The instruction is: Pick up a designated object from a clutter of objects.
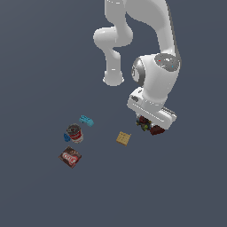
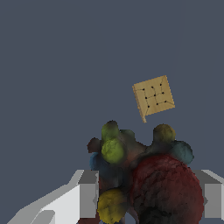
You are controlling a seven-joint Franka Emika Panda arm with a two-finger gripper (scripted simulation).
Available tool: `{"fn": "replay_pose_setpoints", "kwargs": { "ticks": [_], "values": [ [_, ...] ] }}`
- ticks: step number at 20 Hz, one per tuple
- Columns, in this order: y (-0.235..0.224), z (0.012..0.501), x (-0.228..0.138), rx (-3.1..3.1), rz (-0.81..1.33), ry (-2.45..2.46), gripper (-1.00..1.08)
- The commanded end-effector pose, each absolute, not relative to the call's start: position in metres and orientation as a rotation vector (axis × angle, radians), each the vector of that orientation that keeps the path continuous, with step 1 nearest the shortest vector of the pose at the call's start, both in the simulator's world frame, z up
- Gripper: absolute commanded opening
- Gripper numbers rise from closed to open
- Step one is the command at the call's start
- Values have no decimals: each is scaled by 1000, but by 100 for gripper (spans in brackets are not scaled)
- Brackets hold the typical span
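Right under the wrist, your hand (image 2: 148, 199) has its fingers (image 2: 89, 194) either side of the knobbly lump (image 2: 140, 175); can't tell if they've clamped yet. Squeeze firmly before lifting straight up, clear of the cracker (image 2: 153, 96) beyond.

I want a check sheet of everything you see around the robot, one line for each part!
Surface: plain dark grey-blue floor.
Job's thing: small dark knobbly lump with red and yellow-green bits, between the fingers.
Clutter: tan square cracker; red-labelled can; cyan piece; dark red flat box; a small blue bit beside the can.
Gripper: white gripper, fingers either side of the lump; contact cannot be confirmed.
Cables: nothing seen.
Surroundings: nothing seen beyond the white arm.
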State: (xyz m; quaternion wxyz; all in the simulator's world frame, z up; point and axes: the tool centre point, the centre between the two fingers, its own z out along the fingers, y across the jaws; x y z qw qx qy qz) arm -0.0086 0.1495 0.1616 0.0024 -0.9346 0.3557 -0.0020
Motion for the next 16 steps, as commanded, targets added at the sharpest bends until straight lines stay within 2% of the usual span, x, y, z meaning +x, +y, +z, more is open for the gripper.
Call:
{"fn": "replay_pose_setpoints", "kwargs": {
  "ticks": [1, 16],
  "values": [
    [147, 187, -1, -2931, -6, 1115, -100],
    [130, 328, 46, -2934, -1, 1118, -100]
  ]
}}
